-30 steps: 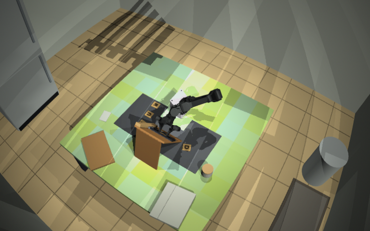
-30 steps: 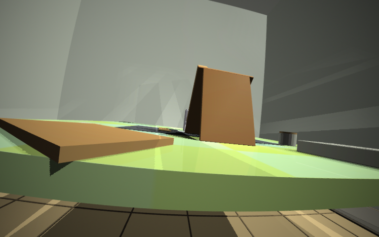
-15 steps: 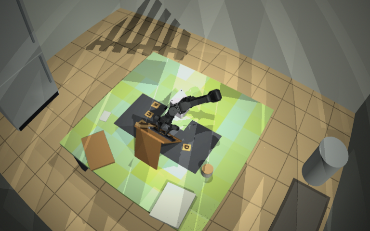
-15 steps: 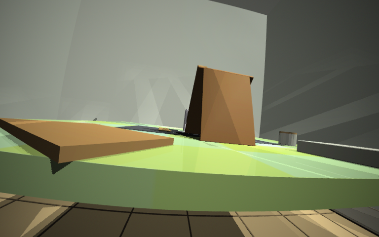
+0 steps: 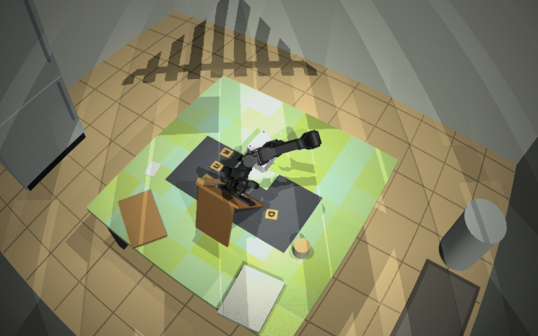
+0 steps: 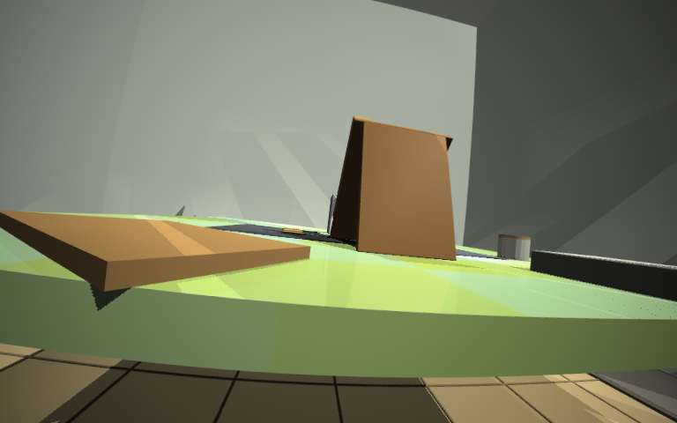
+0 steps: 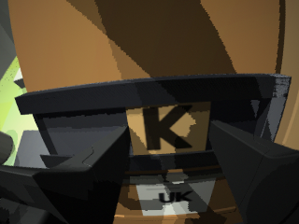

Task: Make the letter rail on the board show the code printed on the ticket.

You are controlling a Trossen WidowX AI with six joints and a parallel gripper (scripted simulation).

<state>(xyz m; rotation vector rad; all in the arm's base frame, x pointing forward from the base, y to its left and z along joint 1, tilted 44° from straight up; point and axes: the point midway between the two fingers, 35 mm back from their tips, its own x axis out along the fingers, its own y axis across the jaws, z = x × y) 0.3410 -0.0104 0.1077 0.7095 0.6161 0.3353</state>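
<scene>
My gripper [image 7: 168,127] [image 5: 237,190] is shut on the K tile [image 7: 168,146], one finger at each side. The K tile is upright and reads correctly, between the upper and lower lips of the dark rail [image 7: 75,99]. The visible rail parts beside it show no other tile. The rail is on the sloping wooden board [image 5: 215,215] [image 6: 406,189] [image 7: 51,51]. Below it, the ticket [image 7: 149,206] reads UK. A tile with an R [image 5: 226,152], a tile with a U-like letter [image 5: 216,166] and a D tile [image 5: 271,214] lie loose on the dark mat [image 5: 301,201].
A wooden slab [image 5: 142,218] [image 6: 164,239] lies near the counter edge. A pale box [image 5: 251,297] and a round tin [image 5: 301,247] [image 6: 514,247] stand beyond the board and mat. A small white card [image 5: 153,169] lies beside the mat.
</scene>
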